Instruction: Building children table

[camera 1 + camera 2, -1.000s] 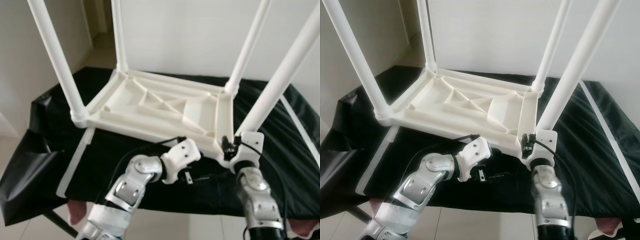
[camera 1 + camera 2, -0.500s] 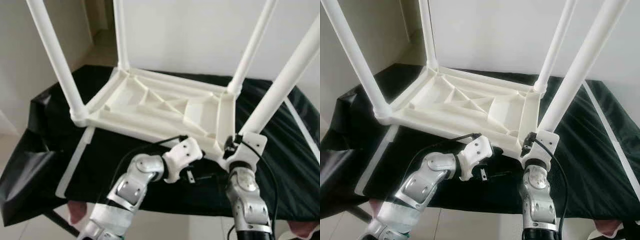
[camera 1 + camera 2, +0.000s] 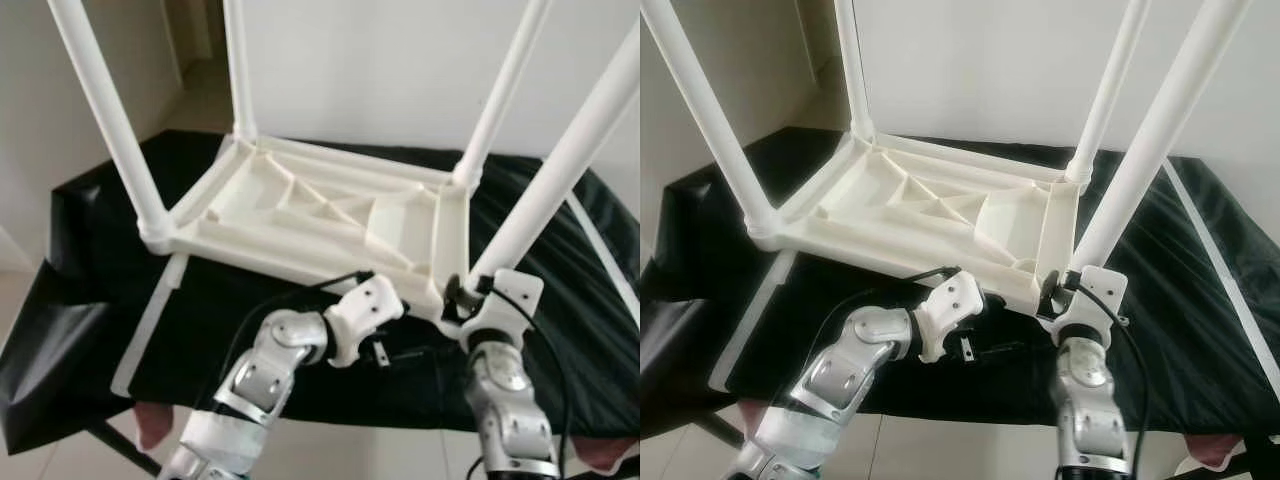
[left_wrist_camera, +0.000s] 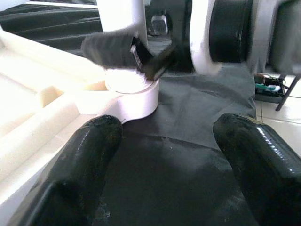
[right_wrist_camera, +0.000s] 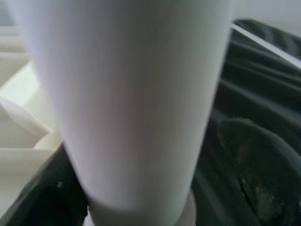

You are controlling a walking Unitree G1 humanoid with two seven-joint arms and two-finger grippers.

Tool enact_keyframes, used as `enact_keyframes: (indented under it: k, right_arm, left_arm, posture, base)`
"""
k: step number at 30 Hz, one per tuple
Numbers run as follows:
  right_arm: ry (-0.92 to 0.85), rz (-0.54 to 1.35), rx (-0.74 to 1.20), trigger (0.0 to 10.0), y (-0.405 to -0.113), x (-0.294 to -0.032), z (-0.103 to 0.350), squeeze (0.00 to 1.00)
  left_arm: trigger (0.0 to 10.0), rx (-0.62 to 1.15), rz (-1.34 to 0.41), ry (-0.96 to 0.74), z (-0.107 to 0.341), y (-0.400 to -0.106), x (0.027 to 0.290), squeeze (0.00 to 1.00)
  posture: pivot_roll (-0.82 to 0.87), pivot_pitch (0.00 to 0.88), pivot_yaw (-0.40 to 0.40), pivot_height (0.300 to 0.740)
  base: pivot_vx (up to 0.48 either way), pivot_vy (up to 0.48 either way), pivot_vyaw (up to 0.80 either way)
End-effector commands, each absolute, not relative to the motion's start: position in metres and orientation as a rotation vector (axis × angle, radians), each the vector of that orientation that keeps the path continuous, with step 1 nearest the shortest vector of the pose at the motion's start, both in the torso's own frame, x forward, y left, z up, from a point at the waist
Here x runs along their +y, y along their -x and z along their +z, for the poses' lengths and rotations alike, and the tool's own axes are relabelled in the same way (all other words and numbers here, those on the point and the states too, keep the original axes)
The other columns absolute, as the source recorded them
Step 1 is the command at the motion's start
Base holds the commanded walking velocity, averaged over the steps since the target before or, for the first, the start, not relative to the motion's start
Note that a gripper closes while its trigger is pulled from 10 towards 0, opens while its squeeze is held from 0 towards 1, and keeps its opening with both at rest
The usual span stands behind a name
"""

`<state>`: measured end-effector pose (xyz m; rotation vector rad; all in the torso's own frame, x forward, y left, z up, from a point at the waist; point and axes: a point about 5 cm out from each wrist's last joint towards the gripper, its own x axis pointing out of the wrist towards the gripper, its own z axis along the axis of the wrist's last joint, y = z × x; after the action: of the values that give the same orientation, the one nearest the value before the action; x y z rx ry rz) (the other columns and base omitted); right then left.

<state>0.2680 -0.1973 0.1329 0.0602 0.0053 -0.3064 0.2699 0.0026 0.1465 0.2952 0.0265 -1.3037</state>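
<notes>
The white children's table (image 3: 300,200) lies upside down on a black-covered surface, its legs pointing up. My right gripper (image 3: 462,297) is at the foot of the near right leg (image 3: 560,170), just above the corner socket (image 4: 134,96). In the right wrist view that leg (image 5: 136,103) stands between the black fingers (image 5: 42,188), which are closed around it. My left gripper (image 3: 400,354) hovers low over the cloth before the table's front edge, pointing at that same corner. Its fingers (image 4: 89,160) are spread open with nothing between them.
The black cloth (image 3: 100,230) covers the whole work surface and hangs over its edges. A loose white strip (image 3: 150,320) lies on it at the left and another (image 3: 600,250) at the right. A pale wall stands behind, tiled floor below.
My right wrist has turned about the near right leg, tilting one way and then the other. The left arm has barely moved.
</notes>
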Motion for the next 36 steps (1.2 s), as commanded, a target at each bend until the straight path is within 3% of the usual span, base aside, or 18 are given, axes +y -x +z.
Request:
enact_keyframes:
  k: [1, 5, 6, 7, 8, 12, 18, 31, 32, 35, 36]
  right_arm:
    - [-0.067, -0.292, 0.002, 10.0, -0.268, -0.206, 0.132, 1.00]
    - [-0.038, -0.258, -0.005, 10.0, -0.268, -0.215, 0.134, 1.00]
    - [-0.026, -0.227, -0.004, 10.0, -0.269, -0.222, 0.133, 0.37]
    - [-0.026, -0.227, -0.004, 10.0, -0.269, -0.222, 0.133, 0.37]
    - [-0.025, -0.209, -0.003, 10.0, -0.269, -0.226, 0.132, 0.00]
    - [-0.027, -0.128, -0.015, 10.0, -0.271, -0.227, 0.131, 0.00]
    - [0.015, 0.183, -0.026, 10.0, -0.278, -0.219, 0.133, 0.00]
    - [0.169, 0.394, 0.036, 9.6, -0.289, -0.236, 0.132, 0.00]
    - [0.178, 0.404, 0.043, 3.3, -0.291, -0.239, 0.130, 0.00]
    - [0.178, 0.404, 0.043, 3.3, -0.291, -0.239, 0.130, 0.00]
    - [0.182, 0.417, 0.052, 0.0, -0.292, -0.241, 0.129, 0.00]
  left_arm:
    - [10.0, 0.006, -1.165, -0.307, 0.148, -0.276, 0.005, 0.00]
    - [10.0, 0.003, -1.157, -0.313, 0.148, -0.277, 0.005, 0.00]
    - [10.0, -0.003, -1.153, -0.320, 0.148, -0.277, 0.006, 0.00]
    - [10.0, -0.003, -1.153, -0.320, 0.148, -0.277, 0.006, 0.00]
    - [10.0, -0.007, -1.150, -0.326, 0.148, -0.278, 0.006, 0.00]
    - [10.0, -0.029, -1.131, -0.341, 0.149, -0.279, 0.008, 0.00]
    - [10.0, 0.003, -1.140, -0.319, 0.145, -0.276, 0.010, 0.00]
    - [10.0, 0.038, -1.143, -0.309, 0.145, -0.279, 0.010, 0.00]
    - [10.0, 0.031, -1.138, -0.320, 0.145, -0.278, 0.009, 0.00]
    - [10.0, 0.031, -1.138, -0.320, 0.145, -0.278, 0.009, 0.00]
    - [10.0, 0.039, -1.148, -0.321, 0.145, -0.276, 0.008, 0.00]
  posture:
    - [-0.02, 0.000, -0.062, 0.740]
    - [-0.02, 0.000, -0.063, 0.740]
    - [-0.01, 0.000, -0.067, 0.740]
    - [-0.01, 0.000, -0.067, 0.740]
    - [-0.01, 0.000, -0.068, 0.740]
    - [0.00, 0.000, -0.069, 0.740]
    - [0.00, 0.000, -0.063, 0.740]
    - [0.01, 0.000, -0.060, 0.740]
    - [0.01, 0.000, -0.054, 0.740]
    - [0.01, 0.000, -0.054, 0.740]
    - [0.01, 0.000, -0.054, 0.740]
  base:
    - [0.000, 0.000, 0.00]
    - [0.000, 0.000, 0.00]
    - [0.000, 0.000, 0.00]
    - [0.000, 0.000, 0.00]
    - [0.000, 0.000, 0.00]
    - [0.000, 0.000, 0.00]
    - [0.000, 0.000, 0.00]
    - [0.000, 0.000, 0.00]
    - [0.000, 0.000, 0.00]
    - [0.000, 0.000, 0.00]
    - [0.000, 0.000, 0.00]
